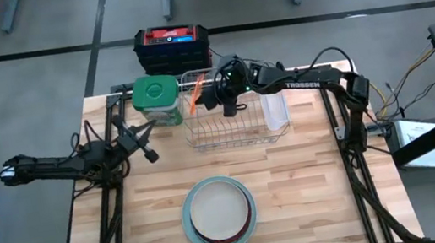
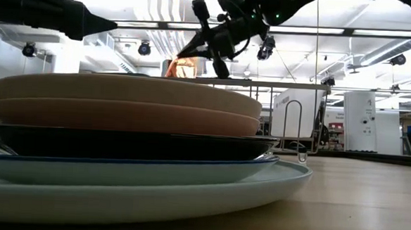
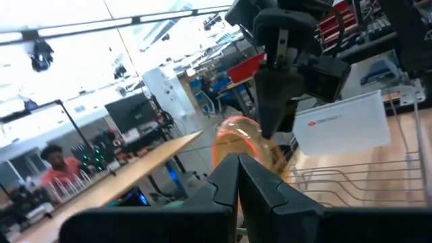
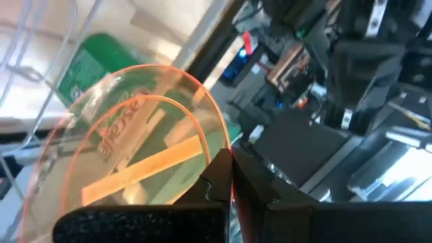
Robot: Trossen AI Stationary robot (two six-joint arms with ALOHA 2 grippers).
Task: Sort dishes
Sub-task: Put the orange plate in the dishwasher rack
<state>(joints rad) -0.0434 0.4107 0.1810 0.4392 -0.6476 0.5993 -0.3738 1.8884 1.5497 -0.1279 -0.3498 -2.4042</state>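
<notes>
My right gripper (image 1: 206, 99) reaches over the far left end of the wire dish rack (image 1: 235, 123), shut on a small see-through orange plate (image 4: 128, 142). In the low view the plate (image 2: 183, 68) hangs just above the rack's top rail. A stack of plates (image 1: 219, 213) rests on the table near its front edge: a pale plate (image 2: 122, 89) on a pink one, then a dark one, with a larger light blue plate (image 2: 187, 188) at the bottom. My left gripper (image 1: 149, 141) waits shut at the table's left, above the top. My right gripper pinches the orange plate's rim (image 4: 217, 154) between its two fingers. The fingers come from the table's right, slanting a little downward. The plate stands on edge, lifted clear of the rack, and most of it reaches past the fingertips toward the green-lidded jar.
A green-lidded jar (image 1: 154, 98) stands just left of the rack. A clear tub (image 1: 276, 110) sits at the rack's right end. A black and red box (image 1: 173, 48) lies beyond the far edge. Bare wood lies on both sides of the plate stack.
</notes>
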